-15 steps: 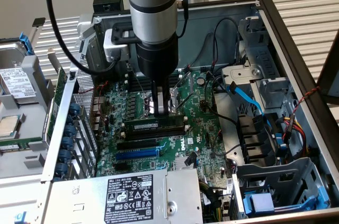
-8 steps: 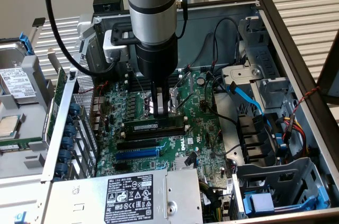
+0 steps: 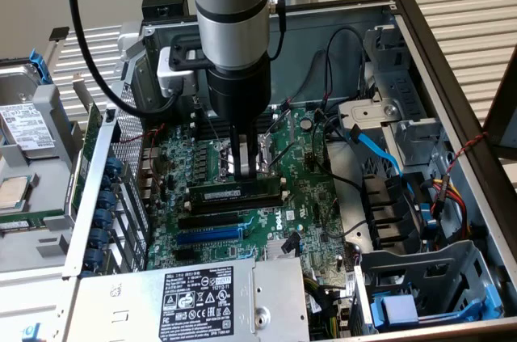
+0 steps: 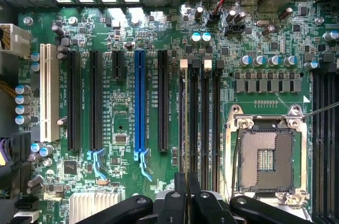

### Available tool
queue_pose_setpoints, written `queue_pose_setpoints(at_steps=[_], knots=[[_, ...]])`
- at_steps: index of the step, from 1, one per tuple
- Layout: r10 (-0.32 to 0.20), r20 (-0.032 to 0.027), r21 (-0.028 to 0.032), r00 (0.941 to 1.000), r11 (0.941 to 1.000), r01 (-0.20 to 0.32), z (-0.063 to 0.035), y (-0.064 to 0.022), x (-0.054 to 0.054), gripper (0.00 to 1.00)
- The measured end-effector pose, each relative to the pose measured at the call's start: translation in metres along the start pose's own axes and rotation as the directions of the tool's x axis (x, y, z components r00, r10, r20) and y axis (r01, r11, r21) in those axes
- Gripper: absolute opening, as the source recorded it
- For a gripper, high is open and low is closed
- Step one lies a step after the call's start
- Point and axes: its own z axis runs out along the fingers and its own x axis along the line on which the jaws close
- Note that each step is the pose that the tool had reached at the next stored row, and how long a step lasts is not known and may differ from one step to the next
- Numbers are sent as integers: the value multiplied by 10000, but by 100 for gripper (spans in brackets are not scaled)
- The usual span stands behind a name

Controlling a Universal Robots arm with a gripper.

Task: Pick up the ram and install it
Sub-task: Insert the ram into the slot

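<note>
The ram (image 3: 234,195) stands on edge in one of the black memory slots (image 4: 205,118), near the middle of the motherboard (image 4: 122,128), between the open processor socket (image 4: 265,160) and the blue slot (image 4: 140,102). Which slot of the row holds it I cannot tell. The gripper (image 3: 246,171) hangs straight above the ram, about midway along its length. Its jaws are drawn almost together and the tips sit at the ram's top edge. Whether they pinch that edge or only bear on it cannot be told.

The step in hand looks like seating the stick. Doing it well probably means pushing straight down, square to the motherboard, with no lean toward the socket or the blue slot. A tilted stick would bind in the slot walls and strain the board. Being near the middle helps, because one central push should drive both ends down evenly. If one end rides higher, the press wants to be eased, not forced.

The pale clips (image 4: 183,63) at the slot ends are the sign to watch, since the ram is likely home only when they fold in against it. Their state is not clear here. The bare socket sits just beside the row, so any sideways slip of the fingers is the main risk.
</note>
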Motion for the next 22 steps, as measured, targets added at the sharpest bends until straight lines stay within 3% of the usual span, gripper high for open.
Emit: queue_pose_setpoints(at_steps=[22], knots=[[-1,0,4,10000,10000,1,25,3,-12,13]])
